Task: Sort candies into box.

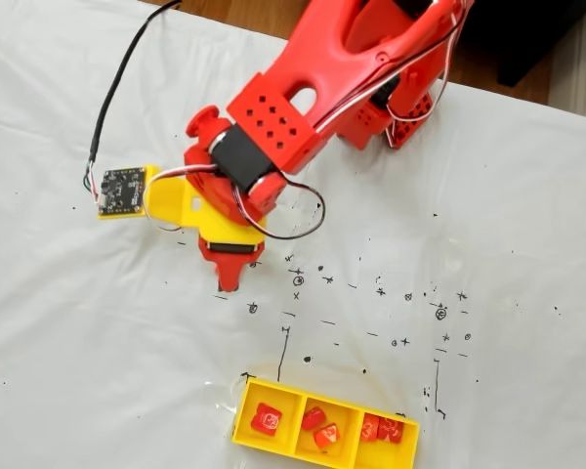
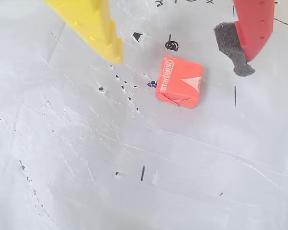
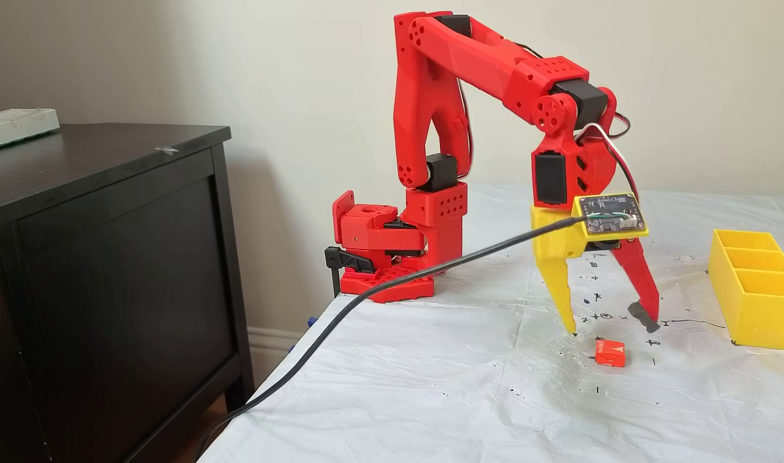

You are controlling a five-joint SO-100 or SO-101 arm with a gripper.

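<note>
White plastic sheeting, creased and dotted with pen marks, is spread over the table (image 3: 430, 386), on which the red arm (image 3: 482, 71) is clamped near the far left corner as seen in a fixed view from the side. A dark cabinet (image 3: 109, 257) is seen beside the table. The yellow box (image 1: 324, 451) is set at the near edge in a fixed view from above and at the right edge in the side view (image 3: 752, 308); its three compartments are already occupied: one candy (image 1: 266, 419) in the left, two (image 1: 319, 427) in the middle, and what is judged to be two more (image 1: 383, 428) in the right, though these are too small to count surely. One orange-red candy (image 2: 179, 82) is left on the sheet, well apart from the box (image 3: 610, 353). The gripper (image 3: 613, 325) is held spread wide just above it, nothing gripped, the yellow finger (image 2: 93, 26) and the red padded finger (image 2: 252, 31) standing on either side of the candy in the wrist view. Most of the sort is judged done; this last piece is yet to be grasped and carried to a compartment.
</note>
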